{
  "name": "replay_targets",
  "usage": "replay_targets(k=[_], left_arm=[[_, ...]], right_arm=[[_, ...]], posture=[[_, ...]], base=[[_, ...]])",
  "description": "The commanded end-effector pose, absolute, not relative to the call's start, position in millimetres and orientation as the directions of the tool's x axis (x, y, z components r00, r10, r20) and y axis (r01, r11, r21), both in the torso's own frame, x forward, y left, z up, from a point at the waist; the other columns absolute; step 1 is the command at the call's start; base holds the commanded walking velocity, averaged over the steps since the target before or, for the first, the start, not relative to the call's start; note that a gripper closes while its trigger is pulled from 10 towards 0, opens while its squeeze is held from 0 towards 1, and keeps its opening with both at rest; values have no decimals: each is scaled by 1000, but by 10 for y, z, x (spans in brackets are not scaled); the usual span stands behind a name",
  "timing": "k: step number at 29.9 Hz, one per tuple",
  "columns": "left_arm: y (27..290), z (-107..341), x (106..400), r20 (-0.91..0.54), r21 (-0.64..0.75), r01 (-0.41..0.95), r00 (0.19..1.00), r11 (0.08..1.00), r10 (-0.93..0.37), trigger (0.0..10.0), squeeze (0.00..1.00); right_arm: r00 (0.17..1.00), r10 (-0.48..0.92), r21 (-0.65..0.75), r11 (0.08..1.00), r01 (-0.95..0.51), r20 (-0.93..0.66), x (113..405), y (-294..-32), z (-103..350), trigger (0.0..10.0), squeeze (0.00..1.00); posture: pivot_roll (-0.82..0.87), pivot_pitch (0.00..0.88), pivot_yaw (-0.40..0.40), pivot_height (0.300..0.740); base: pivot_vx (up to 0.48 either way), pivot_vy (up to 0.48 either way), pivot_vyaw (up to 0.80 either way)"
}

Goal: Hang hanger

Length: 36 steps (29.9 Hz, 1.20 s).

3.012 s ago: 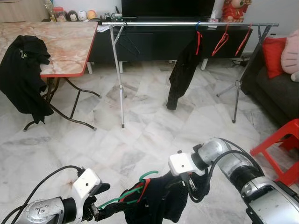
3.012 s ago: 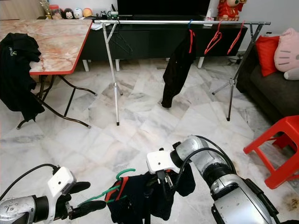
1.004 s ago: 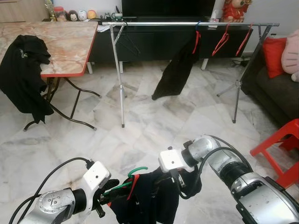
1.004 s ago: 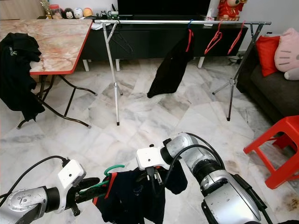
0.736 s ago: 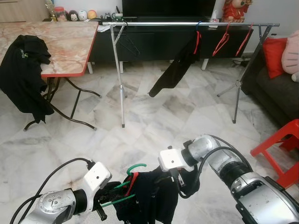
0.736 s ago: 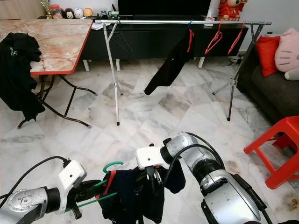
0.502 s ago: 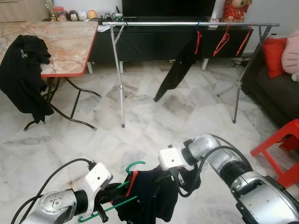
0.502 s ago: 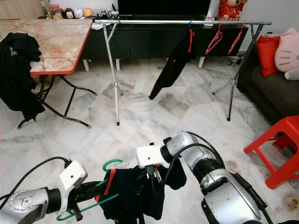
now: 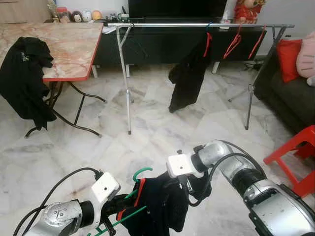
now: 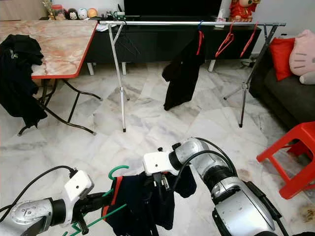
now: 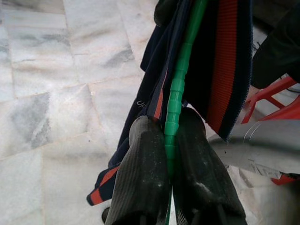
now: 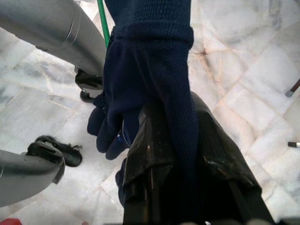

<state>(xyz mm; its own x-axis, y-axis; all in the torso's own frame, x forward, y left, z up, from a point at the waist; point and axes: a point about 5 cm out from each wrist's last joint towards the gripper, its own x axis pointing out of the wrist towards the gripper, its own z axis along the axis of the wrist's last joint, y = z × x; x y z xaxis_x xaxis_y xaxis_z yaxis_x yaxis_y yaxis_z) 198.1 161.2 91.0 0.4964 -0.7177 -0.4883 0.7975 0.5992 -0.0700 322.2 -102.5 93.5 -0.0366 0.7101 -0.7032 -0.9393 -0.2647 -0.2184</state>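
Observation:
A green hanger [image 9: 134,192] carries a dark navy garment with red trim [image 9: 160,206], low in front of me. My left gripper [image 11: 169,154] is shut on the hanger's green bar; its fingers [image 11: 143,183] pinch it from both sides. My right gripper [image 9: 189,189] is shut on a fold of the navy garment [image 12: 154,84]. Farther off stands a silver clothes rail [image 9: 197,24] with a black garment on a blue hanger [image 9: 188,78] and two bare red hangers [image 9: 232,43].
A marble-topped folding table [image 9: 64,44] with a black shirt [image 9: 22,78] draped over it stands at the left. At the right are a dark sofa [image 9: 295,93] and a red plastic stool [image 9: 298,157]. A black TV cabinet [image 9: 162,39] runs behind the rail.
The green hanger has tilted, its free end dropping lower by my left gripper. The black garment on the rail has swung back towards hanging straight. Both grippers keep their hold.

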Motion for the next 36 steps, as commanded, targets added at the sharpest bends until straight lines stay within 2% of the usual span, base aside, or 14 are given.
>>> replay_targets(k=[1, 13, 23, 36], left_arm=[[1628, 924, 2023, -486, -55, 782, 522, 621, -700, 0, 0], [1611, 911, 2040, -474, -48, 781, 531, 623, -702, 0, 0], [1606, 877, 2040, -472, -55, 777, 533, 627, -702, 0, 0], [1603, 886, 2071, -439, -45, 771, 556, 635, -706, 0, 0]], right_arm=[[-41, 713, -244, -292, -925, -700, 3250, -987, 1011, 10000, 1000], [-66, 680, -220, -326, -919, -730, 3248, -1077, 1023, 10000, 1000], [-13, 661, -248, -299, -922, -750, 3321, -1299, 1144, 10000, 1000], [54, 677, -287, -237, -928, -734, 3363, -1389, 1187, 10000, 1000]], posture=[[7, 0, -68, 740], [-7, 0, -77, 740], [-21, 0, -81, 740], [-21, 0, -81, 740]], base=[[0, 0, 0], [0, 0, 0], [0, 0, 0], [0, 0, 0]])
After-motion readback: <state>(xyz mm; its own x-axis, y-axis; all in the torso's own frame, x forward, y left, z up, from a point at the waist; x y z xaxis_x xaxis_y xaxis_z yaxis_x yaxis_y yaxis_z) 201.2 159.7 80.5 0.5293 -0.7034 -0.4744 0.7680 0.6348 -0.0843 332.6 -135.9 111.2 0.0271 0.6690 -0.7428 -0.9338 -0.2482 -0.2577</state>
